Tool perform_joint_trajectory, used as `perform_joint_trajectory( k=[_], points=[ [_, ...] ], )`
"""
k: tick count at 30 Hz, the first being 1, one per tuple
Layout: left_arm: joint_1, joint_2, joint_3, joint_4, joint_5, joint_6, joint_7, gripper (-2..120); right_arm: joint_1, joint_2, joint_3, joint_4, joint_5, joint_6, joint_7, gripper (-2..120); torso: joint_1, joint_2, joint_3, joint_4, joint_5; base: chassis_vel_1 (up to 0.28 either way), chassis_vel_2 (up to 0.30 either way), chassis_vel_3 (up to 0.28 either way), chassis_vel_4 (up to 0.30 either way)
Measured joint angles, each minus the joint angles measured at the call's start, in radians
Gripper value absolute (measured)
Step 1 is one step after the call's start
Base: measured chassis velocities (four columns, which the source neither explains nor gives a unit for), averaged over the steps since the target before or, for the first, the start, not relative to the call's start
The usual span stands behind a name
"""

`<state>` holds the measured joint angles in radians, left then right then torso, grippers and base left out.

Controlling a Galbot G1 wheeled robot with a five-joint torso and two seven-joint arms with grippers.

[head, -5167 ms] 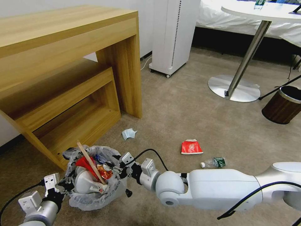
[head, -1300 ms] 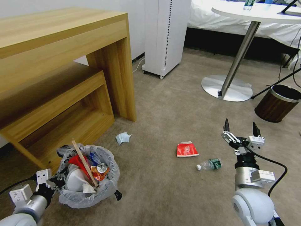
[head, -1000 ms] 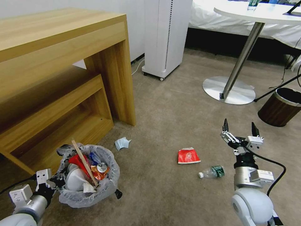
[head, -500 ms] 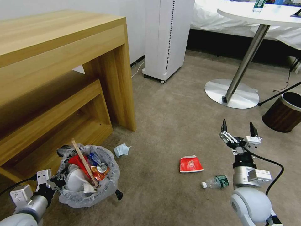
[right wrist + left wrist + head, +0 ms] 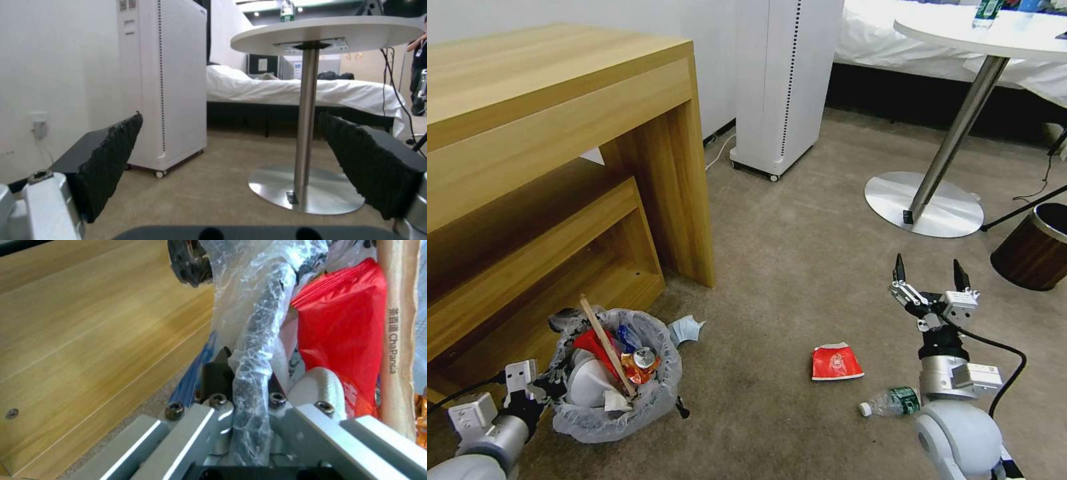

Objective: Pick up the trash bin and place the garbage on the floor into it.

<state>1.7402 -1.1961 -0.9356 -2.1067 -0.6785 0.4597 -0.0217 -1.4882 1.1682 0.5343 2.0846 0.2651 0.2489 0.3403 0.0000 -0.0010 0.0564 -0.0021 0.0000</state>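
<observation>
Three pieces of litter are left on the carpet [image 5: 800, 240]: a mask [image 5: 684, 329], a red wrapper [image 5: 836, 362] and a bottle [image 5: 892, 401]; the bin [image 5: 610, 377], part-filled, is held at its bagged rim by the clamped left gripper [image 5: 242, 386]; the right gripper [image 5: 928, 283] is raised with fingers spread, empty; collecting is under way; a descent onto the wrapper seems called for.

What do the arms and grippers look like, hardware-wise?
Both arms are glossy white and silver-grey with rounded joint housings. The right gripper has two black pointed fingers with ribbed pads, a small white box and a black cable. The left gripper has silver brackets and a black cable.
</observation>
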Motion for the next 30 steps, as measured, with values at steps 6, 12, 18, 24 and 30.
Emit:
perform_joint_trajectory(
  k=[6,12,18,24,30],
  points=[
    [0.013,0.000,-0.005,-0.007,0.000,0.002,-0.001,1,0.000,-0.016,0.000,0.000,0.010,0.001,0.001,100,0.000,0.000,0.000,0.0000,-0.0001,0.000,0.000,0.000,0.000],
    [0.042,0.004,-0.021,-0.015,0.000,0.008,-0.003,1,0.000,-0.029,-0.007,-0.005,0.029,-0.008,0.018,100,0.000,0.000,0.000,0.0001,0.0000,0.000,0.000,0.000,0.000],
    [0.072,0.002,-0.032,-0.037,-0.003,0.023,-0.013,1,0.003,-0.052,-0.010,-0.005,0.062,-0.027,0.037,100,0.000,0.000,0.000,0.0000,0.0000,0.000,0.000,0.000,0.000],
    [0.123,-0.003,-0.034,-0.077,0.002,0.036,-0.016,1,0.002,-0.081,-0.012,-0.003,0.121,-0.065,0.067,100,0.000,0.000,0.000,0.0001,0.0002,0.000,0.000,0.000,0.000],
    [0.144,-0.008,-0.031,-0.092,0.012,0.038,-0.017,1,-0.001,-0.128,-0.030,-0.012,0.195,-0.128,0.111,100,0.000,0.000,0.000,0.0000,0.0001,0.000,0.000,0.000,0.000]
  ],
)
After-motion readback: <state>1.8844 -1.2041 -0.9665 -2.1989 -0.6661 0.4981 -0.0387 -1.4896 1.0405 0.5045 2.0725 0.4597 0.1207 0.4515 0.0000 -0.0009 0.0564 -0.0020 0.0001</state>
